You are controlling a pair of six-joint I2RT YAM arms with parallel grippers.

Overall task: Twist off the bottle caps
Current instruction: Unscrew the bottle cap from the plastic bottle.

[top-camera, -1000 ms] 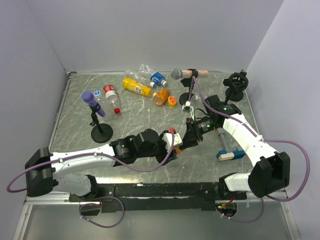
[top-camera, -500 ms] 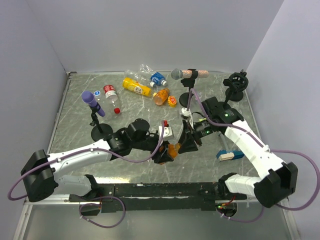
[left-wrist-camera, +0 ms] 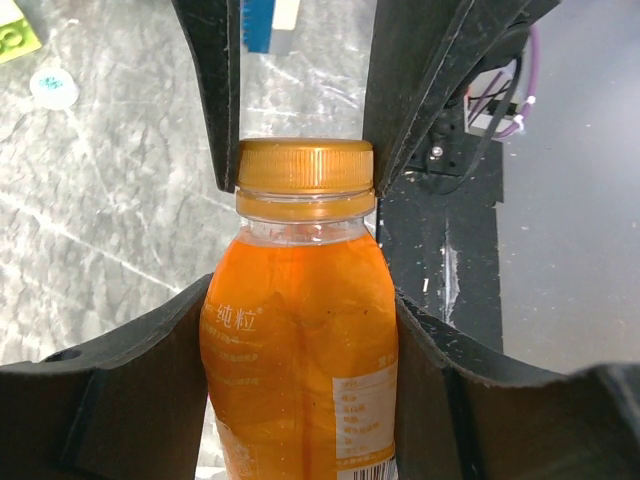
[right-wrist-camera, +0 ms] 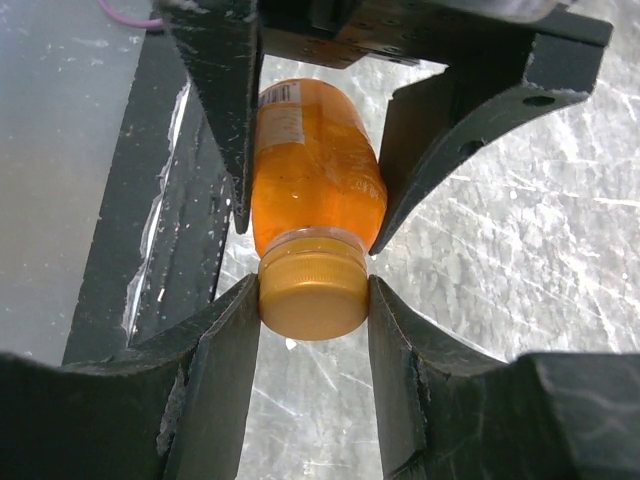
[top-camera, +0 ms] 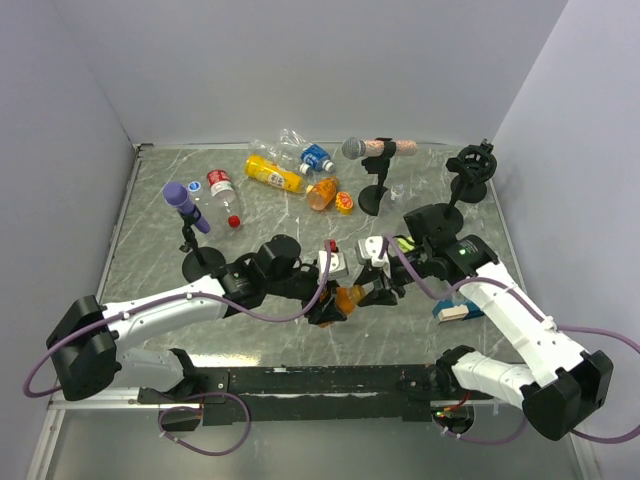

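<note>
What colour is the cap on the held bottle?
Orange-brown cap, clearest in the right wrist view.

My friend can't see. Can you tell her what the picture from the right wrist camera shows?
The right gripper pinches the orange-brown ridged plastic screw cap of a stubby orange plastic bottle, with the cap pointing at the camera. The left gripper clamps the bottle's body, with the grey marbled table behind.

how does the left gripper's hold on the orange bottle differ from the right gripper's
The left gripper clamps the orange bottle by its wide body; the right gripper pinches only its orange-brown cap. The left jaws stand wider apart than the right jaws. The left gripper faces it from the base end, the right gripper from the cap end. Both grip the same bottle.
</note>
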